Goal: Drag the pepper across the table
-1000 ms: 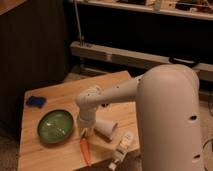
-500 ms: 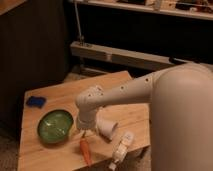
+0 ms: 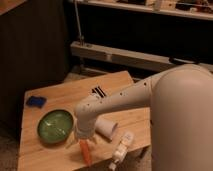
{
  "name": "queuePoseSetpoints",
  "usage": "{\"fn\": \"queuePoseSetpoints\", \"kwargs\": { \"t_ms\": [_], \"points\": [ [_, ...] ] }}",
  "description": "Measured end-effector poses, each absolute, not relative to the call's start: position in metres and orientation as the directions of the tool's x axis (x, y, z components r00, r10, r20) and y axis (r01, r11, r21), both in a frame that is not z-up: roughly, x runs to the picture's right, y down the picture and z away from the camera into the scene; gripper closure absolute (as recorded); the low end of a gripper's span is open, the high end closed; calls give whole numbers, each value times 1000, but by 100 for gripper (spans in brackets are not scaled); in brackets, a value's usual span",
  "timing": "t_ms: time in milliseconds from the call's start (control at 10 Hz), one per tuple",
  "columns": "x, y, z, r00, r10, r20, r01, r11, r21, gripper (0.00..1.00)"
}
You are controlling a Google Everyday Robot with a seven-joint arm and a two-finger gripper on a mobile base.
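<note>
On the wooden table (image 3: 60,155), the gripper (image 3: 82,136) is hanging directly over the pepper (image 3: 85,151); its jaws are open. It is clear of the pepper.

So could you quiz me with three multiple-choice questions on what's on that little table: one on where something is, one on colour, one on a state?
1. Where is the gripper?
A. at the pepper's upper end, near the front edge of the table
B. over the blue object
C. off the table, by the metal rail

2. What colour is the bowl?
A. white
B. green
C. black

3. How does the white cup stand?
A. upright
B. upside down on its rim
C. tipped on its side

Answers: 1 A, the arm ends just above the orange pepper on the light-wood table; 2 B, it is green inside, left of the pepper; 3 C, its open mouth faces sideways beside the arm.
</note>
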State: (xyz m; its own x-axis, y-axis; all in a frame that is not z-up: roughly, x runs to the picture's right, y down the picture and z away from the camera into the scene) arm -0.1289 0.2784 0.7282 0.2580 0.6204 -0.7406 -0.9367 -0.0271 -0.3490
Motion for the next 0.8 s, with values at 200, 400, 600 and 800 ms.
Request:
{"fn": "queuePoseSetpoints", "kwargs": {
  "t_ms": [200,400,600,800],
  "points": [
    [-129,288,735,247,611,-752,-940,-39,-340,20],
    [-130,292,738,241,611,-754,-940,-45,-338,22],
    [-130,294,739,239,610,-755,-940,-48,-337,39],
    [-133,297,740,244,605,-758,-940,-46,-339,57]
  ]
}}
